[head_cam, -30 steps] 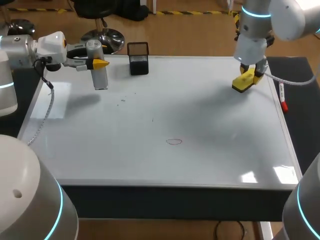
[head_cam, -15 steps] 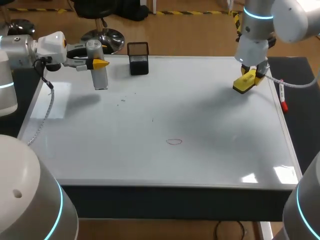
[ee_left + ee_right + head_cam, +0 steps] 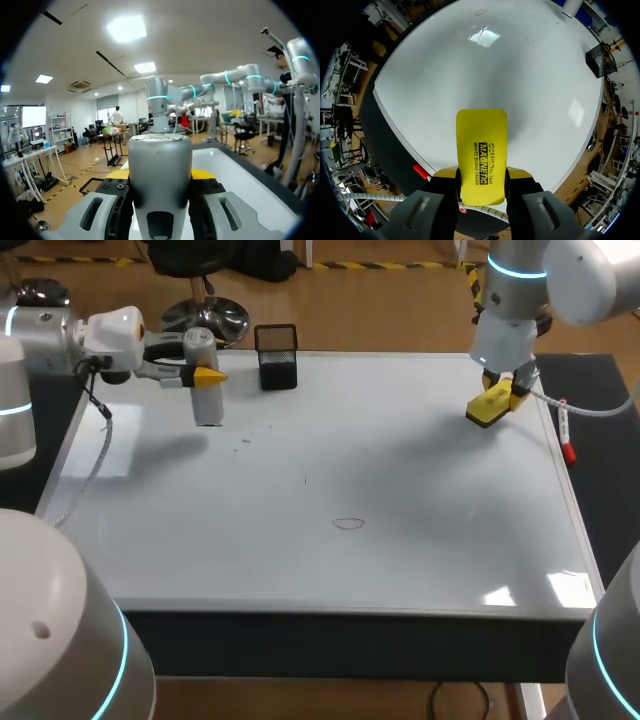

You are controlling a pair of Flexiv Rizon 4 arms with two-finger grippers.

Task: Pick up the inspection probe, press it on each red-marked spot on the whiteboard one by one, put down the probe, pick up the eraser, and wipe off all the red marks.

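1. We take the black mesh cup (image 3: 276, 356) as our landmark; it stands at the far edge of the whiteboard (image 3: 400, 470), which lies flat and covers most of the tabletop.
2. Our left claw (image 3: 203, 375) sits just left of the mesh cup and a little nearer to us. It comes in level from the left side.
3. The left claw is clamped on the probe (image 3: 205, 390), a grey cylinder that hangs roughly upright. In the left wrist view the probe (image 3: 160, 200) fills the gap of the left claw (image 3: 161, 174), with a finger pressed on either side.
4. The probe's lower end hangs above the whiteboard.
5. Our right claw (image 3: 503, 392) is well to the right of the mesh cup, near the whiteboard's far right corner, pointing down.
6. The right claw grips the yellow eraser (image 3: 490, 405). The right wrist view shows the eraser (image 3: 481, 150) sticking out ahead of the right claw (image 3: 481, 175), held from both sides over the whiteboard (image 3: 495, 65).
7. A thin red oval (image 3: 348, 523) is drawn on the whiteboard, much nearer to us than the mesh cup and somewhat to its right.
8. Faint marks (image 3: 245, 440) lie between the mesh cup and that oval.
9. A red pen (image 3: 565, 435) lies far right of the mesh cup, just past the whiteboard's right edge.
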